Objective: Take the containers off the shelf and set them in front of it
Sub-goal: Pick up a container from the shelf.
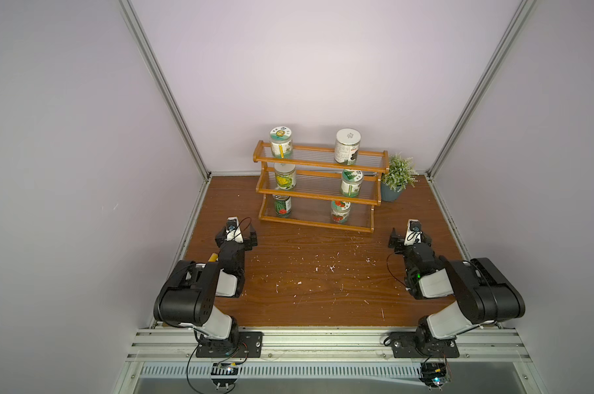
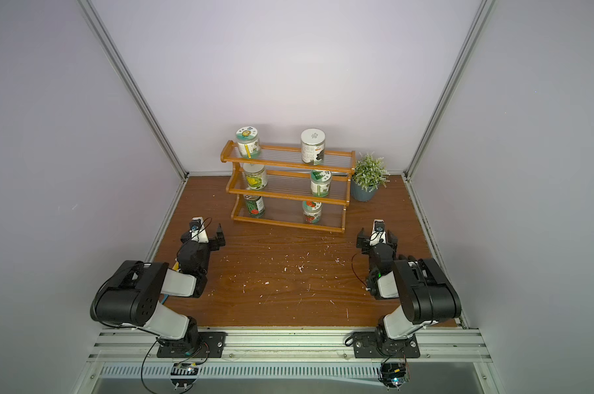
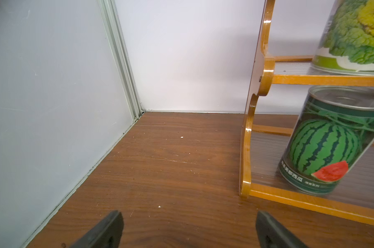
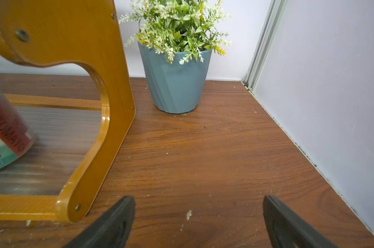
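So it's basically a booth: 3 plain pale lilac-grey walls (image 1: 322,68), 2 aluminium posts (image 1: 164,88) in the back corners, dark wood-grain tabletop (image 1: 322,300) dotted with white flecks (image 1: 331,268). Soft even light, slotted metal rail (image 1: 322,341) along the front.

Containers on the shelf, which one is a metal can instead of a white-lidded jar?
The watermelon-label can on the bottom tier of the shelf, on the left arm's side. It alone has a metal top, not a white lid.
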Controlling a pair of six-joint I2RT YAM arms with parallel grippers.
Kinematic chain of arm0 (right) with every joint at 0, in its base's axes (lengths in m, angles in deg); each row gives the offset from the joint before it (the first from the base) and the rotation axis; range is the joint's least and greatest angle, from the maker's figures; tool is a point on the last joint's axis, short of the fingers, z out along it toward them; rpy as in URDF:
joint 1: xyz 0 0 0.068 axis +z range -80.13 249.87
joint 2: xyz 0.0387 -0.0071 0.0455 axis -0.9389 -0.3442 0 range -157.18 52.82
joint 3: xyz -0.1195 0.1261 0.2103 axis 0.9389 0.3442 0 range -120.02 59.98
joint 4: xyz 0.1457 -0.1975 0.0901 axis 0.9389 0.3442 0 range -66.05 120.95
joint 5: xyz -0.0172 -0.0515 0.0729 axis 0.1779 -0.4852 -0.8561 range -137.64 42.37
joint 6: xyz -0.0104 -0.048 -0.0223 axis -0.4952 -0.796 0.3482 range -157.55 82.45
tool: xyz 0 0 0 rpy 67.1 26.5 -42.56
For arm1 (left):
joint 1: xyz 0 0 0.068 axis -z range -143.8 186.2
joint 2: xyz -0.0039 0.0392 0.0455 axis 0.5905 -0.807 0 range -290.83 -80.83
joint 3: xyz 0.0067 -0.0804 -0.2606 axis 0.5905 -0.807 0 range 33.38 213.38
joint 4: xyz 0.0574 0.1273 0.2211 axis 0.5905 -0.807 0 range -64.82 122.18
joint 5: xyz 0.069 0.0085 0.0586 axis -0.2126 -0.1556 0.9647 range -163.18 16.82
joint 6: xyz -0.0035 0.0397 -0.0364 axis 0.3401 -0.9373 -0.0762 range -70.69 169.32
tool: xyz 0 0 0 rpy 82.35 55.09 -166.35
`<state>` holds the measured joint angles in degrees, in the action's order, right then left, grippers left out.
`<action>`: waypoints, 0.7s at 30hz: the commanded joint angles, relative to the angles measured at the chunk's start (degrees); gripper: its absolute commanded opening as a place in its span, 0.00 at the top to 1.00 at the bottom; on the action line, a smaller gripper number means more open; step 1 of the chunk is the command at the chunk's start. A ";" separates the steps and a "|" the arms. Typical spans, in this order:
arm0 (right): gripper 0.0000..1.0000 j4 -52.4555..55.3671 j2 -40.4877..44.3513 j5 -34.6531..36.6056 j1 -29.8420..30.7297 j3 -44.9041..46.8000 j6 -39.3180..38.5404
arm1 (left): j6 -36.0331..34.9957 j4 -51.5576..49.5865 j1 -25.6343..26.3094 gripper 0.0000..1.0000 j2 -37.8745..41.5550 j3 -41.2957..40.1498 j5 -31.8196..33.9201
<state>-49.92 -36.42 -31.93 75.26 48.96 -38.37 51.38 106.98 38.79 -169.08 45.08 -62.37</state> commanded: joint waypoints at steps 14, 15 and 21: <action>0.01 -0.25 1.53 -3.22 -0.88 -1.54 0.82 | -0.31 0.96 -0.09 0.01 -0.59 -0.11 0.38; 0.01 -0.46 1.60 -3.22 -0.89 -1.46 0.82 | -0.34 0.96 -0.10 0.01 -0.46 -0.23 0.36; 0.00 6.93 6.59 -6.26 0.21 -3.99 -2.01 | -1.98 -7.87 0.66 0.03 3.83 3.27 -0.08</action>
<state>-46.40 -35.02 -36.43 74.80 48.37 -38.89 50.86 105.08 38.85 -168.38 45.50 -62.40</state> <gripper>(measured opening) 0.995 0.976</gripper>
